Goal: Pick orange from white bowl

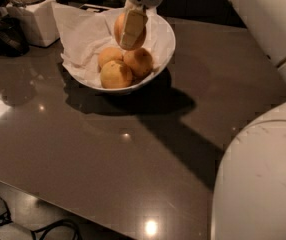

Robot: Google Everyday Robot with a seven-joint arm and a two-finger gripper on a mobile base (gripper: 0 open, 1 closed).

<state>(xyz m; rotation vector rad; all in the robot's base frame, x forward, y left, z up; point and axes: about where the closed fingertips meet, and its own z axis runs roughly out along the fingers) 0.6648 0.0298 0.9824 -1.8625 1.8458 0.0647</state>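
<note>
gripper [129, 35] top centre, fingers clamped on orange [118, 29] | orange held just above white bowl [167, 46], upper centre | three more oranges [115, 75] in bowl on paper [80, 34] | white jar [33, 19] upper left

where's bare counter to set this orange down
The wide bare counter in front of the white bowl, and right of it. Crowded back left by the white jar. The claw grips the orange over the bowl.

The one camera, perhaps head-mounted, looks steeply down at the table [83, 174], the gripper [129, 33] holding the orange [118, 29] top centre.
</note>
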